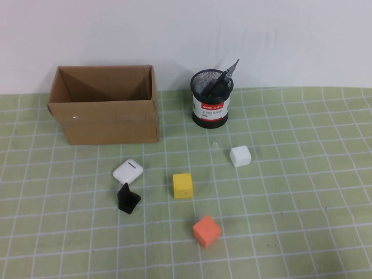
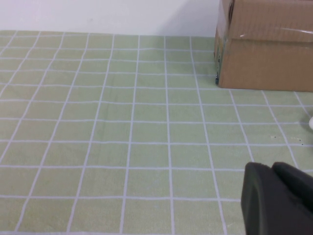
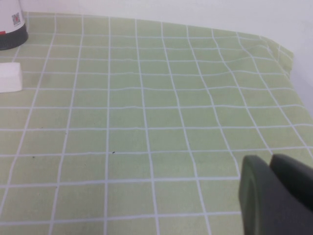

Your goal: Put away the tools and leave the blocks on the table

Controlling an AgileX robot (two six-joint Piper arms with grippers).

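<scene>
Black mesh pen holder (image 1: pixel 212 99), its red-and-white label too blurred to read, is holding dark tools (image 1: pixel 224 78) beside the cardboard box (image 1: pixel 104 106). Yellow block (image 1: pixel 182 185), orange block (image 1: pixel 206 231) and white block (image 1: pixel 240 156) are sitting on the table (image 1: pixel 302 192). Left gripper (image 2: pixel 279 196) is hovering closed well away from the box. Right gripper (image 3: pixel 276 188) is hovering closed over bare mat.

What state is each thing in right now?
Cardboard box: upright, open on top.
Mesh cup: upright, dark tools standing in it.
White block, yellow block, orange block: apart on the mat.
Earbud case: shut.
Black piece: beside the case.
Left claw: shut, empty.
Right claw: shut, empty.
</scene>
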